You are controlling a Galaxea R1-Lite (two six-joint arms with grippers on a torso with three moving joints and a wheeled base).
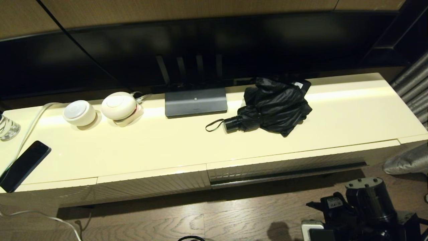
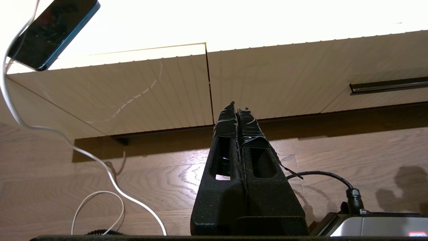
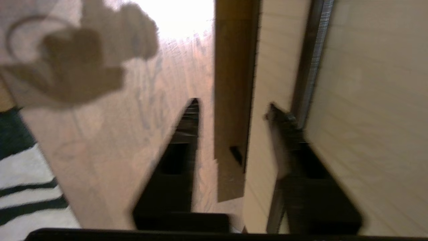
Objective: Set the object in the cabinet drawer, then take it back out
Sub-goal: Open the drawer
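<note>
The black folding umbrella [image 1: 274, 105] lies on the cream cabinet top, its short handle [image 1: 233, 124] and strap loop pointing left. Nothing is touching it. Below it the ribbed drawer front [image 1: 284, 164] with its dark strip [image 1: 287, 174] looks pushed in. My right arm [image 1: 364, 201] is low at the front right. In the right wrist view my right gripper [image 3: 234, 104] stands open and empty, close to the drawer front [image 3: 367, 117] and its dark strip [image 3: 309, 67]. My left gripper [image 2: 235, 107] is shut on nothing, low over the floor facing the cabinet front.
On the cabinet top are a black phone [image 1: 23, 165] with a white cable, two round white devices [image 1: 79, 112], a glass [image 1: 7, 127] and a dark grey router. A grey curtain hangs at the right.
</note>
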